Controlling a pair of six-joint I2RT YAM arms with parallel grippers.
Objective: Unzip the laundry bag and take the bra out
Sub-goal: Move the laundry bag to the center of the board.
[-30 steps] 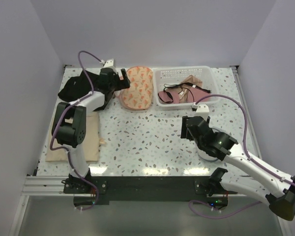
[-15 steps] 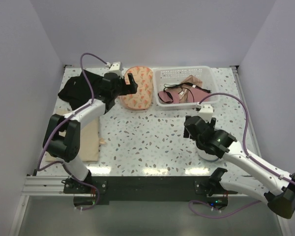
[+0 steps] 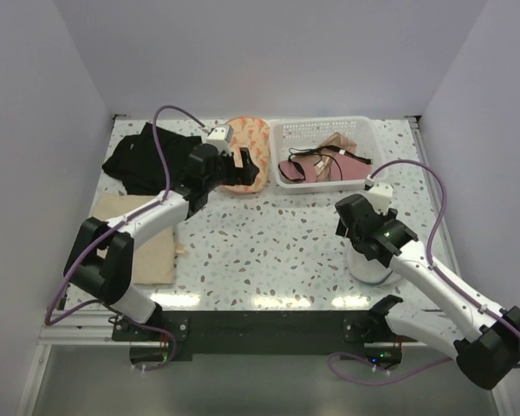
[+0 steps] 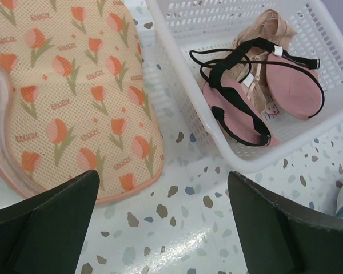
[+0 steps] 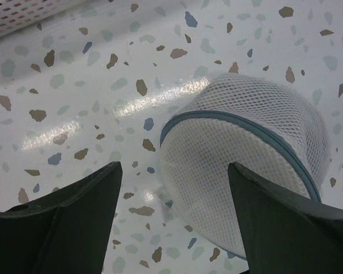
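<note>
A white mesh laundry bag (image 5: 246, 142) with a teal zipper lies on the table at the near right, also seen as the white mesh bag (image 3: 367, 267) from above. My right gripper (image 5: 174, 171) hangs open just above its left edge, touching nothing. A peach tulip-print mesh bag (image 4: 74, 97) lies at the back. My left gripper (image 4: 163, 188) is open over bare table between that bag and the white basket (image 4: 177, 108). A pink bra (image 4: 263, 85) with black straps lies in the basket beside a beige one. What either bag holds is hidden.
Black clothing (image 3: 143, 160) is heaped at the back left. A beige cloth (image 3: 152, 251) lies flat near the left arm's base. The basket rim (image 3: 325, 124) stands against the back wall. The right arm (image 3: 416, 269) reaches over the white bag.
The left arm swung right, from the black clothing to the gap by the tulip bag. The right arm shifted right over the white bag and its jaws widened.
</note>
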